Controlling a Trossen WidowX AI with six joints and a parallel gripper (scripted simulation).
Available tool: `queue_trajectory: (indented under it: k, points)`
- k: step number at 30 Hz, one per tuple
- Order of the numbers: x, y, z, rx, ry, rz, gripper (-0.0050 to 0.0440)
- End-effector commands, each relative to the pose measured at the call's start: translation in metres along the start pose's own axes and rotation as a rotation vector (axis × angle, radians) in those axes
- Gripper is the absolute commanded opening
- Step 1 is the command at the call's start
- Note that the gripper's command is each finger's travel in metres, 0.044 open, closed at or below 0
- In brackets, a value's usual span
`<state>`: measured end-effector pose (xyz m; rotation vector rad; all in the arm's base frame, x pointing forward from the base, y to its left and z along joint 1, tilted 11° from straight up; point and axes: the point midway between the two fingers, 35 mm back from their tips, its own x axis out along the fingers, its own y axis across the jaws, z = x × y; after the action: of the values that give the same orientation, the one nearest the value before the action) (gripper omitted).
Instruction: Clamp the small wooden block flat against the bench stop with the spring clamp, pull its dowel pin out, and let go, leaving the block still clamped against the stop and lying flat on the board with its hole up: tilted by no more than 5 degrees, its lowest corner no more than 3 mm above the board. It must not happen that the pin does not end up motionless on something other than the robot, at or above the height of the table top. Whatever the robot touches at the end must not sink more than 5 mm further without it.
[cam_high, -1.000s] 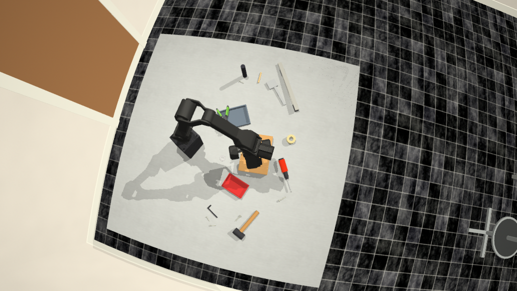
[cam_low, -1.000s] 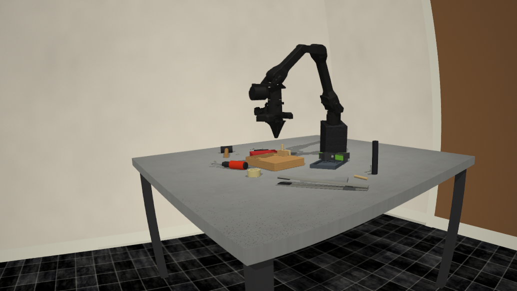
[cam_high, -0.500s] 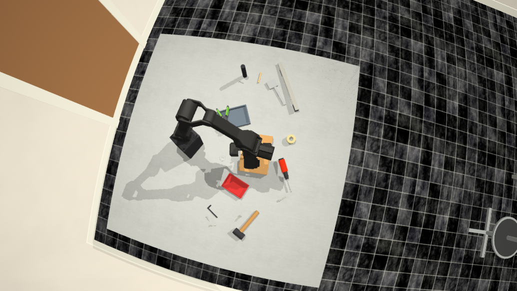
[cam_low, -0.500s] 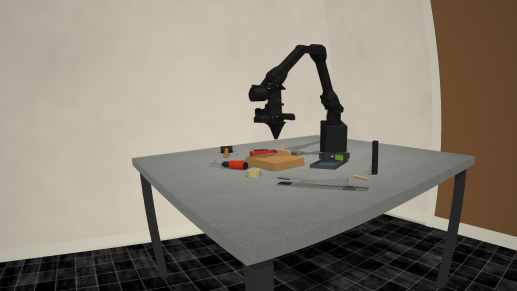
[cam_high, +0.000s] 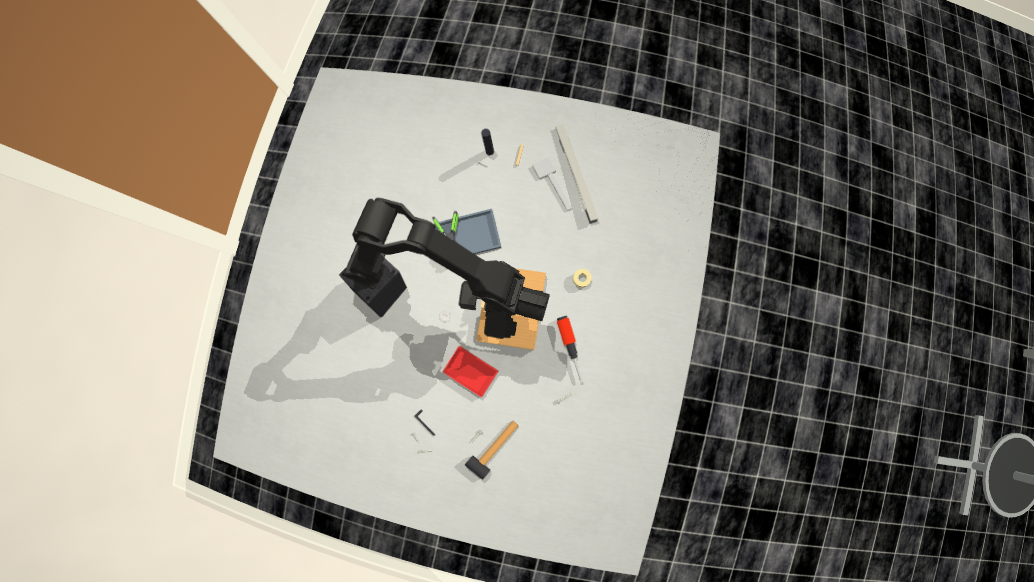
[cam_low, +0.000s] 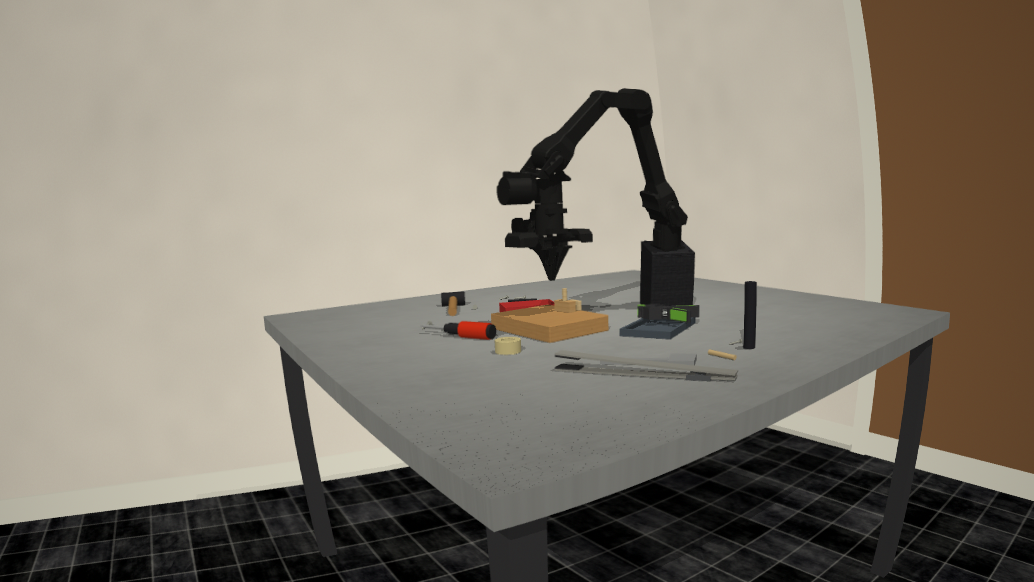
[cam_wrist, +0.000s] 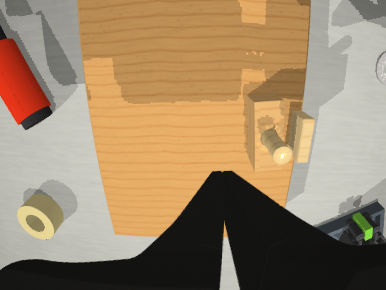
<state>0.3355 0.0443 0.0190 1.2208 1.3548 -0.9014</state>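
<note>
Black and shut on nothing, the gripper is held above the wooden board. The small block is set on it beside the bench stop, its dowel pin upright; the green-tipped spring clamp is kept in the grey-blue tray.

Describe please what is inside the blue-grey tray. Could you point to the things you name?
In the blue-grey tray (cam_high: 479, 232) (cam_low: 643, 332) sits the black-and-green spring clamp (cam_high: 454, 222) (cam_low: 677, 314) (cam_wrist: 363, 227), toward the arm's base. The arm covers part of the tray from above, so the floor beneath it cannot be seen.
</note>
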Motion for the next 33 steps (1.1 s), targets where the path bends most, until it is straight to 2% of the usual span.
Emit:
queue_trajectory:
  k: [1, 15, 33]
  points:
    - [0.0, 0.0, 0.0, -0.004, 0.0, 0.001, 0.0]
    - [0.004, -0.001, 0.001, 0.016, -0.002, -0.007, 0.0]
    - [0.03, 0.0, 0.001, 0.016, -0.002, -0.007, 0.0]
